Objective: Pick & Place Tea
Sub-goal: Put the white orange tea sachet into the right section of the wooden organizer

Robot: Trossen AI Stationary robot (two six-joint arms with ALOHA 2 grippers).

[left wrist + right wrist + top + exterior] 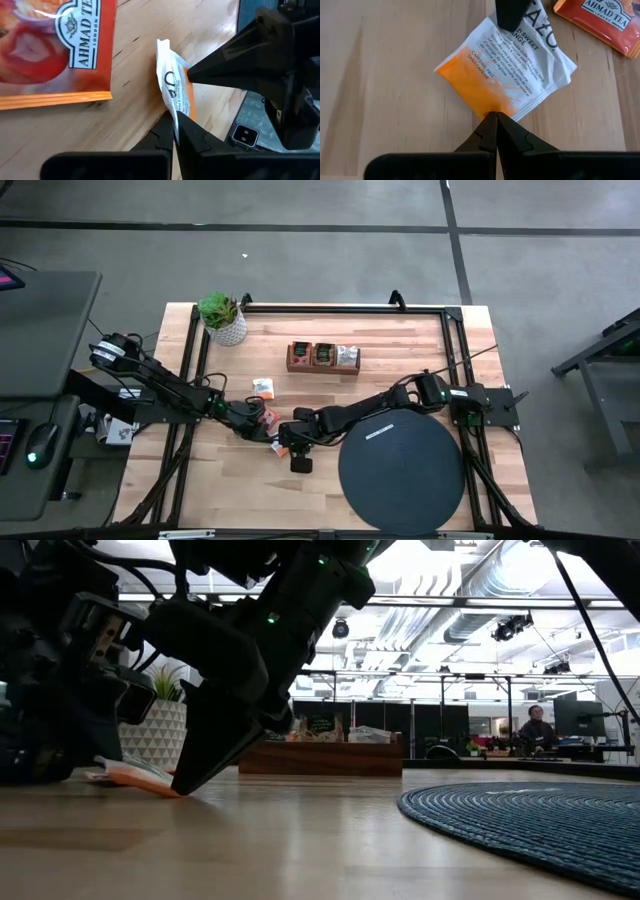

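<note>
Pinching sachet (502, 65) edge: left gripper (175, 122); resting shut against it: right gripper (496, 117).

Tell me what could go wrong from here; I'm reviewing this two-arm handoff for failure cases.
1. Only one tool grips the sachet: the right tool is shut empty against its orange corner, the left tool holds the opposite white edge. If the shut tips push hard, it may tear.
2. When the right tool takes hold, the thin edge pinch might slip.
3. The Ahmad Tea sachet lies close by and could get nudged.

Both hands meeting mid-table, orange sachet (281, 448) between, black disc (401, 470) nearby
</note>
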